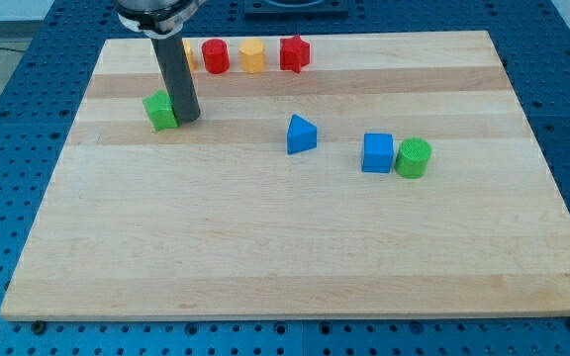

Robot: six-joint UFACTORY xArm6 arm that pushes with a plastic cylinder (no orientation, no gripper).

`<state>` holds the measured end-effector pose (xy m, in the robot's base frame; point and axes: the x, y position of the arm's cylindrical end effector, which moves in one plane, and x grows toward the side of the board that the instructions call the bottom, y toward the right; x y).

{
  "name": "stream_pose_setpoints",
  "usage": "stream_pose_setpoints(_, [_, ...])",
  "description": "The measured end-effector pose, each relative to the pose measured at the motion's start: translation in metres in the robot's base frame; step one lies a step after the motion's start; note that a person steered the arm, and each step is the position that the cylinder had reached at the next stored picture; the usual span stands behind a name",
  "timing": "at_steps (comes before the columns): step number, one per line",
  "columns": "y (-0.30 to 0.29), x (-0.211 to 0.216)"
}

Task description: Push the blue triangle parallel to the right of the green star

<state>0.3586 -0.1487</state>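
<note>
The blue triangle (301, 134) lies near the board's middle, a little above centre. The green star (159, 110) sits at the upper left of the wooden board (265, 247). My dark rod comes down from the view's top, and my tip (188, 117) rests right beside the green star's right side, touching or nearly touching it. The tip is well to the left of the blue triangle.
A blue cube (377, 152) and a green cylinder (413, 157) sit side by side to the right of the triangle. Along the top edge stand a red cylinder (215, 56), a yellow block (252, 55), a red star (294, 53) and a yellow piece (188, 55) partly hidden by the rod.
</note>
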Motion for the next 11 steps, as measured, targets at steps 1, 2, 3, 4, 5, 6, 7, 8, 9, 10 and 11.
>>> stream_pose_setpoints(1, [0.071,-0.007])
stream_pose_setpoints(2, [0.176,-0.016])
stream_pose_setpoints(3, [0.229,0.009])
stream_pose_setpoints(4, [0.209,0.045])
stream_pose_setpoints(5, [0.165,0.057])
stream_pose_setpoints(6, [0.15,0.059])
stream_pose_setpoints(7, [0.13,0.058])
stream_pose_setpoints(8, [0.104,0.057])
stream_pose_setpoints(9, [0.092,0.045])
stream_pose_setpoints(10, [0.078,0.033])
stream_pose_setpoints(11, [0.061,0.021])
